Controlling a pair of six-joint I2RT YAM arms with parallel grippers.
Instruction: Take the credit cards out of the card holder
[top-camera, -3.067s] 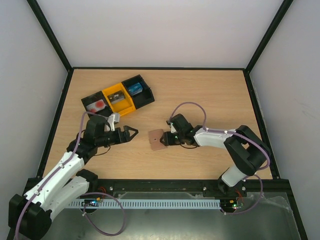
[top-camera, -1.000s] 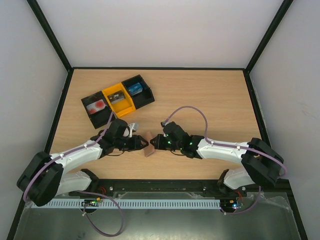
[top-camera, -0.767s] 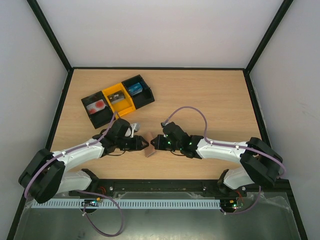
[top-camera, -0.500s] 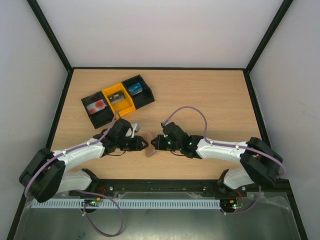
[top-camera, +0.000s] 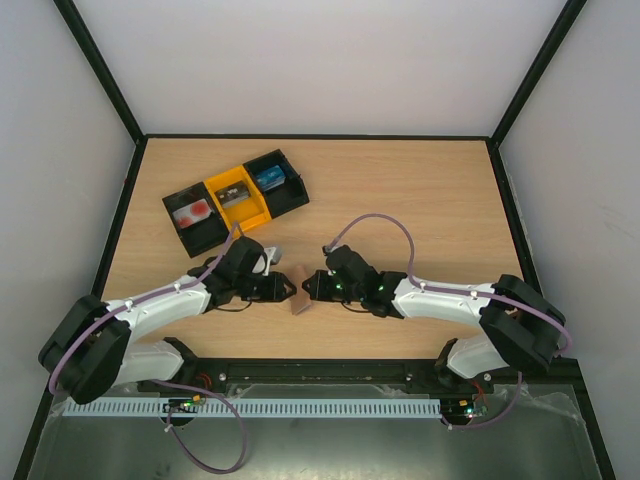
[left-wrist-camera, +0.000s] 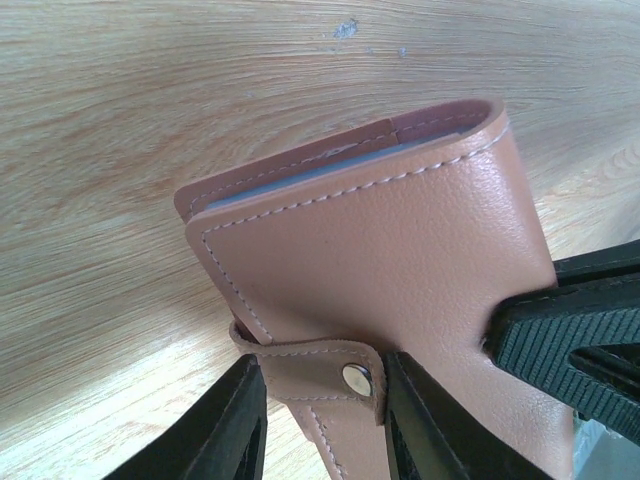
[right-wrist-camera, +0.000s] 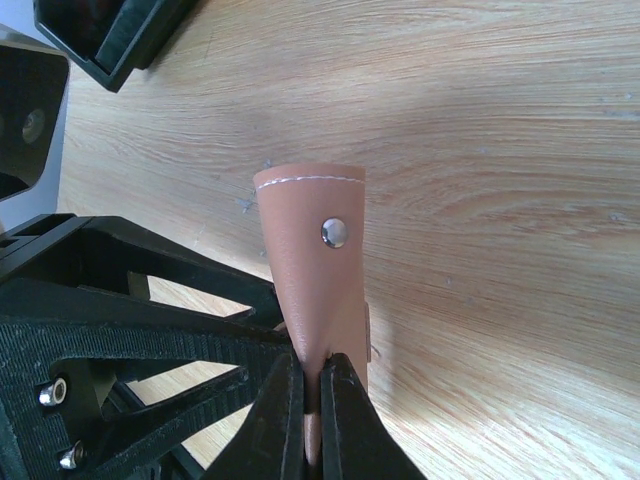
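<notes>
I'd say barely started: card holder (left-wrist-camera: 400, 250) shut, right hand (right-wrist-camera: 312, 372) pinching it, left hand (left-wrist-camera: 322, 420) straddling the snap tab (left-wrist-camera: 318, 368), grip unclear.

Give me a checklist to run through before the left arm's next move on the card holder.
1. Grip of right jaws on holder: ok, clamped.
2. Placing of left jaws: ok, one on either side of the strap.
3. Pinch of left jaws on strap: cannot tell.
4. Release of snap: not ok, looks fastened.
5. Opening of holder: not ok, folded shut.
6. Sight of cards: not ok, only an edge shows.
</notes>
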